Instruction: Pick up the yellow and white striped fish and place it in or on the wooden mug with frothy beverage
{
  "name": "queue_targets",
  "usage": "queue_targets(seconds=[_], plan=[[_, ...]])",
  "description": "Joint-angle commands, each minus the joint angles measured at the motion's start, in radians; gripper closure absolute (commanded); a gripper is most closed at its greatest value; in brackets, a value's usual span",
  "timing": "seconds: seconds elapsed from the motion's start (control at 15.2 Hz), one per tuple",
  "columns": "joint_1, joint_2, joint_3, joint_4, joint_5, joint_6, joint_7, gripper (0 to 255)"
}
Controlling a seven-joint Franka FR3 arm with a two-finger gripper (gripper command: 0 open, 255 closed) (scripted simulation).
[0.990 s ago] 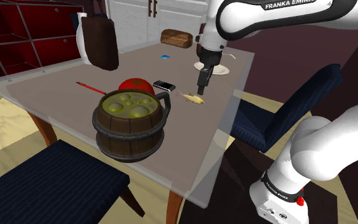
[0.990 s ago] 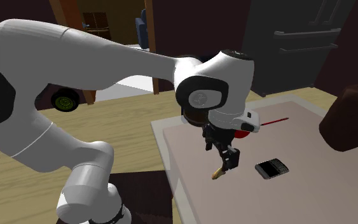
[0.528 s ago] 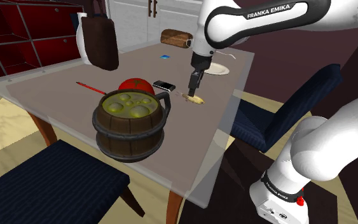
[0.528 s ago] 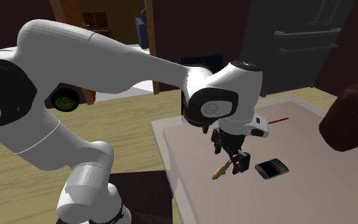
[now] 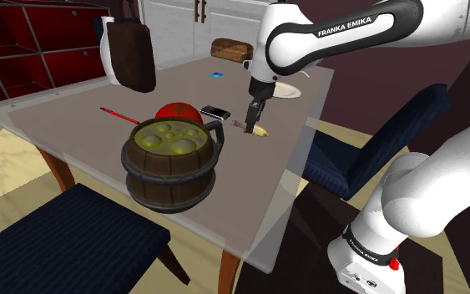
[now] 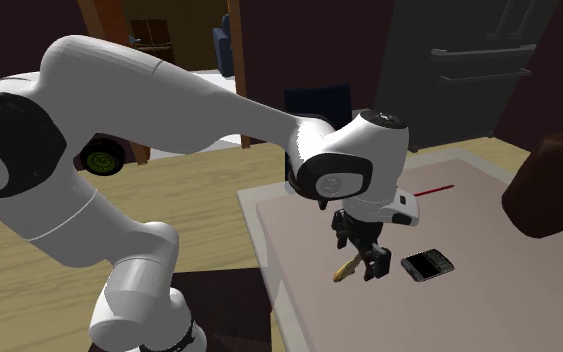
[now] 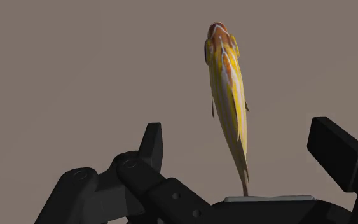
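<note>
Grey-brown tabletop (image 5: pixel 66 125) lies beneath your jaws, and the white arm (image 5: pixel 341 33) bends down over it. Your wooden mug (image 5: pixel 173 171), brimming with yellow-green froth, stands well apart from the jaws. You have the black gripper (image 6: pixel 367 262) low over the surface, its fingers (image 7: pixel 151 143) spread wide and touching nothing. Your yellow and white striped fish (image 7: pixel 229 95) lies flat on the table, in line between the two fingers and unheld, tail nearest the hand, head out past the fingertips.
</note>
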Motion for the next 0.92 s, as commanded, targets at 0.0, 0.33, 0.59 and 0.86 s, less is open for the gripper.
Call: queue_targets(seconds=[0.0, 0.33, 0.59, 0.86], plan=[[0.0, 0.0, 0.0, -0.001, 0.0, 0.001, 0.0, 0], [0.0, 0.0, 0.0, 0.0, 0.0, 0.001, 0.0, 255], [0.0, 0.0, 0.0, 0.0, 0.0, 0.001, 0.0, 255], [0.0, -0.004, 0.0, 0.01, 0.0, -0.013, 0.0, 255]])
